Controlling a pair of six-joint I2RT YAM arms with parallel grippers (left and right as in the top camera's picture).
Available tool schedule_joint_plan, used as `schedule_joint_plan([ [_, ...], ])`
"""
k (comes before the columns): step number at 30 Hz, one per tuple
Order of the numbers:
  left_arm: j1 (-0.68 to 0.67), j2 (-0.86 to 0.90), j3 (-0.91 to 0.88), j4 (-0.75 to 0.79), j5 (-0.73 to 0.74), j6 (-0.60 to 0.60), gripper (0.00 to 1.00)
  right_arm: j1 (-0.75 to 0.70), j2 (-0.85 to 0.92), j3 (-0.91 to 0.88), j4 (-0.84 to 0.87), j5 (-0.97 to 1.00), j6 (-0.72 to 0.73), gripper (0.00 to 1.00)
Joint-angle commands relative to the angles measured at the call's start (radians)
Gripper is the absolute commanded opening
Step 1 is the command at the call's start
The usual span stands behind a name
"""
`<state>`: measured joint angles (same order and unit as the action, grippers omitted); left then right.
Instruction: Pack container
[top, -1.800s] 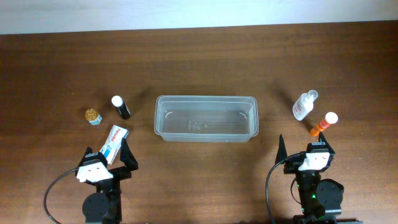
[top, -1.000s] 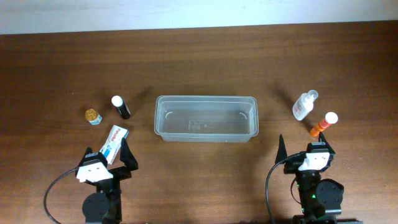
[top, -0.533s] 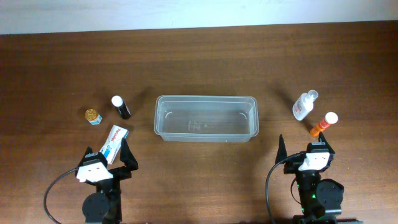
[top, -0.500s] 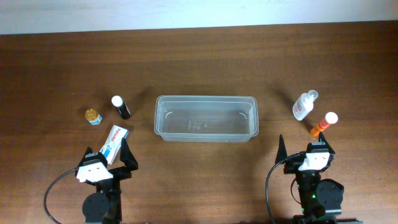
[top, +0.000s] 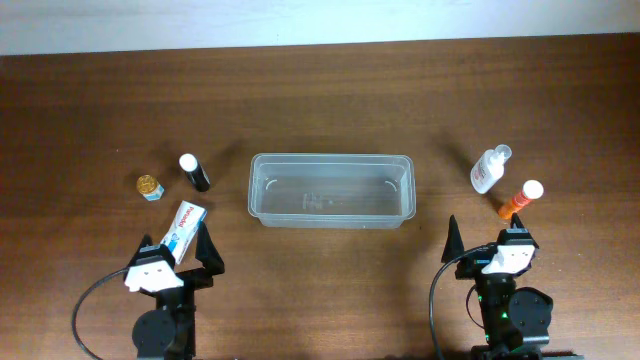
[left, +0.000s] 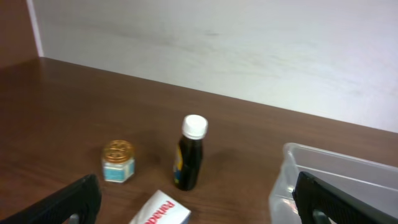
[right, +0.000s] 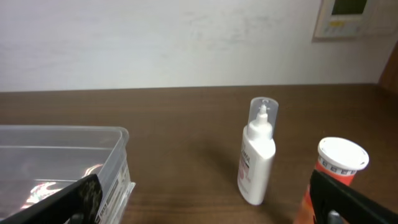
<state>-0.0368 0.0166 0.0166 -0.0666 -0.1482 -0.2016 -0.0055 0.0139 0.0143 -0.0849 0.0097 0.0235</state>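
The clear plastic container (top: 331, 189) sits empty at the table's middle; its corner shows in the left wrist view (left: 336, 180) and the right wrist view (right: 62, 162). Left of it are a dark bottle with a white cap (top: 194, 172) (left: 190, 152), a small gold-lidded jar (top: 149, 186) (left: 117, 160) and a white box with red print (top: 184, 226) (left: 161, 211). Right of it are a white spray bottle (top: 489, 168) (right: 257, 152) and an orange bottle with a white cap (top: 521, 199) (right: 333, 174). My left gripper (top: 175, 248) and right gripper (top: 487, 238) are open and empty, near the front edge.
A pale wall (left: 217, 43) runs behind the table's far edge. A wall panel (right: 348, 15) shows at the upper right in the right wrist view. Bare brown tabletop (top: 330, 290) lies between the two arms.
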Motion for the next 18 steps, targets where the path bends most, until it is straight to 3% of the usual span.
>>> schedule_joint_plan([
  [1, 0.007, -0.01, 0.002, 0.006, 0.081, 0.016, 0.99, 0.005, 0.011, 0.073, -0.081, 0.015, 0.045, 0.98],
  [8, 0.007, 0.064, 0.116, -0.002, 0.082, 0.016, 0.99, 0.005, 0.158, 0.289, -0.243, 0.055, 0.045, 0.98],
  [13, 0.007, 0.286, 0.294, -0.011, 0.081, 0.016, 0.99, 0.005, 0.439, 0.544, -0.412, 0.055, 0.045, 0.98],
  [18, 0.007, 0.6, 0.544, -0.153, 0.082, 0.016, 1.0, 0.005, 0.744, 0.834, -0.609, 0.055, 0.045, 0.98],
])
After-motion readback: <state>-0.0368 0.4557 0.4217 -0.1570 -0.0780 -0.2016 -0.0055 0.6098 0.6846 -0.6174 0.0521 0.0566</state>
